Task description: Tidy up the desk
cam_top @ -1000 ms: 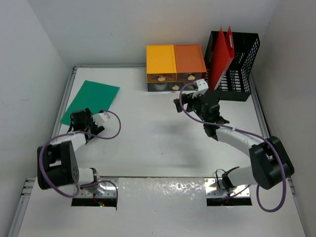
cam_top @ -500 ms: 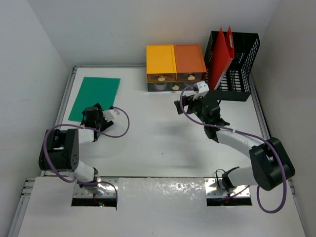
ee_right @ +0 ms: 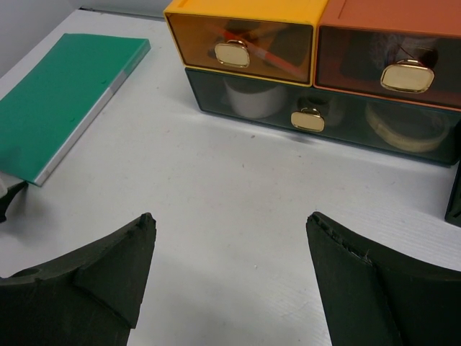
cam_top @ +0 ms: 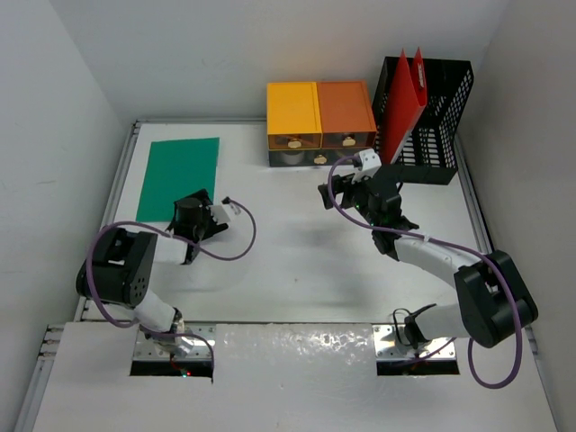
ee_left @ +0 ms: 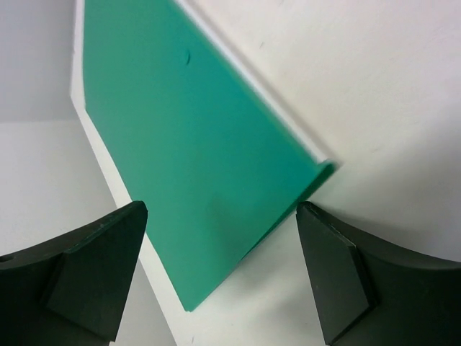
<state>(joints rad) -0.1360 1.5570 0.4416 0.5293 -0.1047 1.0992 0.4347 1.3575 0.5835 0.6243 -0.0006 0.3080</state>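
Just ahead of the left claw [ee_left: 223,277], which is gaping apart, the green folder [cam_top: 180,178] is now lying square on the table [cam_top: 288,261] beneath, no longer skewed. Straightening seems finished. The right claw [ee_right: 230,267] is gaping empty too.

Matt white, faintly ribbed like corrugated plastic, on the counter [ee_right: 216,216]; smooth plastic with a soft sheen on the green folder [ee_left: 194,166]; glossy see-through plastic on the drawer unit [ee_right: 245,29], with polished gold-toned knobs [ee_right: 232,53]; matt black with rough edges on the right claw [ee_right: 229,245]
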